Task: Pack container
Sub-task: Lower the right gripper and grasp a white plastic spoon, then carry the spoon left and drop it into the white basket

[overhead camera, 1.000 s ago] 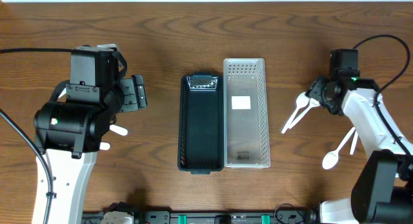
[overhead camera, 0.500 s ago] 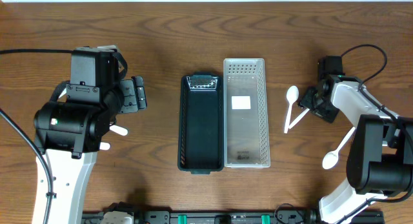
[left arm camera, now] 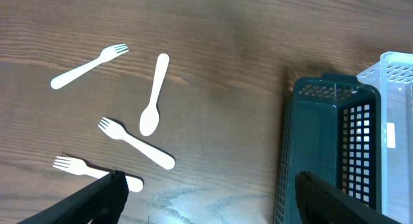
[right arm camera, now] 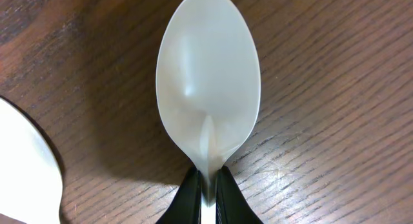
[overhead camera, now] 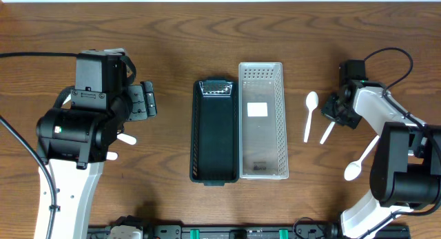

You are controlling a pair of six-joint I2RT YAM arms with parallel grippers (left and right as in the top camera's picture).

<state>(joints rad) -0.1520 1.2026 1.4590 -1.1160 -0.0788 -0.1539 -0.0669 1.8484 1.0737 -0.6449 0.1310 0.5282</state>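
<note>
Your dark bin (overhead camera: 215, 142) and clear bin (overhead camera: 262, 146) sit side by side, touching, in the middle of the table (overhead camera: 172, 32). Your left gripper (left arm camera: 210, 182) hangs wide and empty over some white forks (left arm camera: 135, 143). Your right gripper (right arm camera: 206, 192) is pinched tight on a white spoon (right arm camera: 208, 88) at its neck, out to the bins' right.

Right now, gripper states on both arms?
Left gripper: open, empty.
Right gripper: shut on the white spoon, at its neck.

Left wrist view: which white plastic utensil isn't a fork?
The white plastic spoon, lying near-vertical: rounded bowl, whereas three white plastic forks have tines.
</note>
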